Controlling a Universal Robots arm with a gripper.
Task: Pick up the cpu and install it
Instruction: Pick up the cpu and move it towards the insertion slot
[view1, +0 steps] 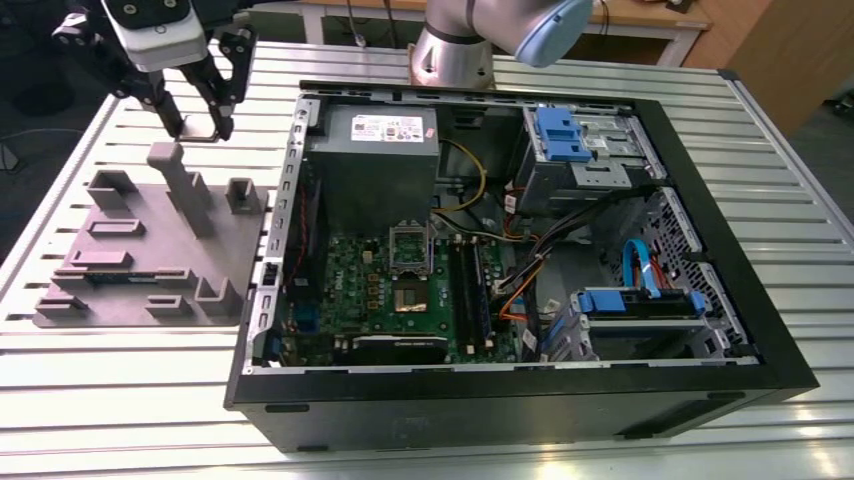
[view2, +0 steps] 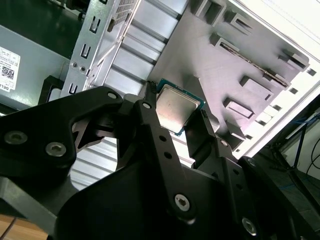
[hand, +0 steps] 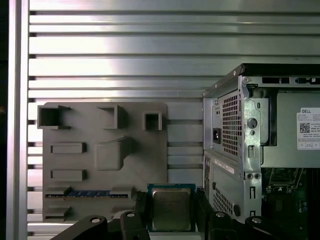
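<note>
The cpu (hand: 171, 209) is a small square chip with a dull silver top and a green rim, and my gripper (hand: 171, 215) is shut on it by two opposite edges. In the second wrist view the cpu (view2: 176, 106) sits between the black fingers (view2: 150, 117) of the gripper (view2: 176, 112), above the slatted table beside the grey fixture plate (view2: 225, 60). In the exterior view the gripper (view1: 196, 122) hangs over the far end of the fixture plate (view1: 147, 250), on that view's left of the open computer case (view1: 747, 300). The motherboard's socket (view1: 408, 246) lies inside the case.
The fixture plate (hand: 100, 160) carries raised blocks and a memory stick (hand: 87, 193) in a slot. Inside the case are a grey power supply (view1: 374, 150), blue drive bays (view1: 574, 135) and loose cables (view1: 534, 270). The case's metal wall (hand: 230, 145) stands close to the gripper.
</note>
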